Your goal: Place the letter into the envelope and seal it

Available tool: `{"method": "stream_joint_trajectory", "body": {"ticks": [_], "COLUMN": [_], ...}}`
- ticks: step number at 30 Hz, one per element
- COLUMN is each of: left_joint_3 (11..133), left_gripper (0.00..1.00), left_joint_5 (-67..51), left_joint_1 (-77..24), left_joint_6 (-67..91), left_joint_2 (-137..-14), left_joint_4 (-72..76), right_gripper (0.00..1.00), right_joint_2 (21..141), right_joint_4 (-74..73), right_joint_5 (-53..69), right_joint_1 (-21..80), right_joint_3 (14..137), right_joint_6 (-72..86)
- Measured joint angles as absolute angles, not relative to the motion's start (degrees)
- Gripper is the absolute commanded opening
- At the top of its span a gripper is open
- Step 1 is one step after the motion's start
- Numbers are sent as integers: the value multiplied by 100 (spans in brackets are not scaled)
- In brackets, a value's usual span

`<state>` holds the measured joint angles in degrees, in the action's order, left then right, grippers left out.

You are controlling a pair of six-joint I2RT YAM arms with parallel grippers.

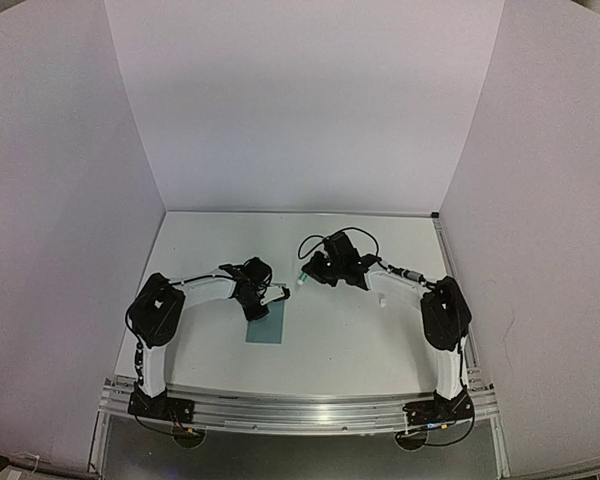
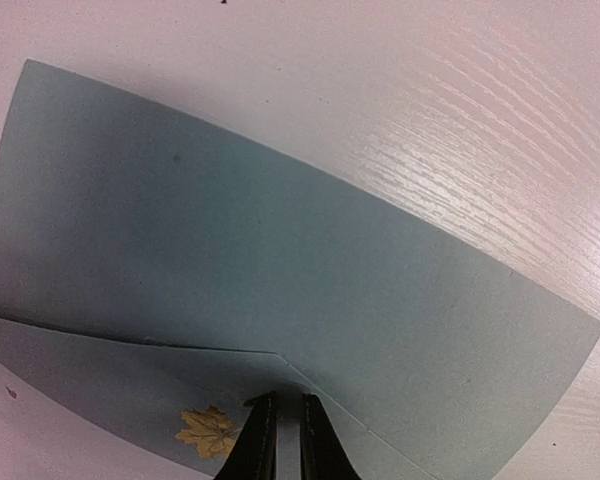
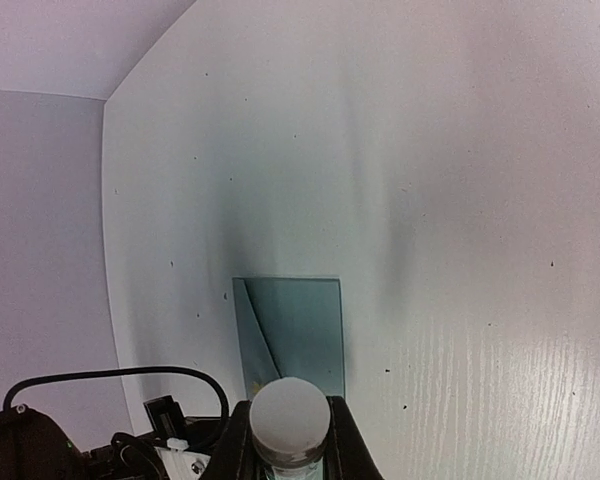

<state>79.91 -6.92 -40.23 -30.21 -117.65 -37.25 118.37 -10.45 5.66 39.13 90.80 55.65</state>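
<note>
The teal envelope (image 1: 266, 322) lies flat on the white table, its flap (image 2: 130, 385) folded over and carrying a gold maple-leaf sticker (image 2: 208, 432). My left gripper (image 1: 280, 293) sits at the envelope's left side. Its jaws (image 2: 282, 398) are almost together, with the tips down on the flap near the flap's point. The envelope (image 2: 280, 250) fills the left wrist view. My right gripper (image 1: 302, 280) hovers just beyond the envelope (image 3: 300, 330), shut on a glue stick (image 3: 290, 420) with a round white cap. The letter shows in no view.
White walls (image 1: 300, 110) enclose the table on three sides. An aluminium rail (image 1: 300, 410) with both arm bases runs along the near edge. The left arm's wrist and a looping black cable (image 3: 120, 378) sit low left in the right wrist view.
</note>
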Motion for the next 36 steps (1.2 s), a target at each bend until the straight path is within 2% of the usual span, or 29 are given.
{"method": "stream_joint_trajectory", "body": {"ticks": [5,15,18,22,26,31,36], "left_joint_3": [8016,8288,8519,8986,9705,10045,9577], "left_gripper": [10,22,29,45,52,64,71], "left_joint_5": [-723,-735,-735,-760,-1032,-1745,-2647], "left_joint_1": [-4017,-4005,-4005,-3992,-3960,-3824,-3695], "left_joint_6": [-2972,-2827,-2793,-2708,-2651,-2599,-2226], "left_joint_2": [-11789,-11859,-11867,-11854,-11727,-10770,-9192], "left_joint_4": [-3723,-3960,-4130,-4370,-4854,-5178,-4848], "right_gripper": [0,0,0,0,0,0,0], "right_joint_2": [11831,11764,11742,11622,11309,10599,9810], "right_joint_4": [-1133,-1250,-1303,-1388,-1458,-1466,-1447], "right_joint_5": [525,482,476,476,634,862,1127], "right_joint_1": [3913,3913,3913,3913,3913,3926,4113], "right_joint_3": [9071,9074,9074,9074,9155,9177,9288], "right_joint_6": [5471,5287,5220,5087,4709,4026,3204]}}
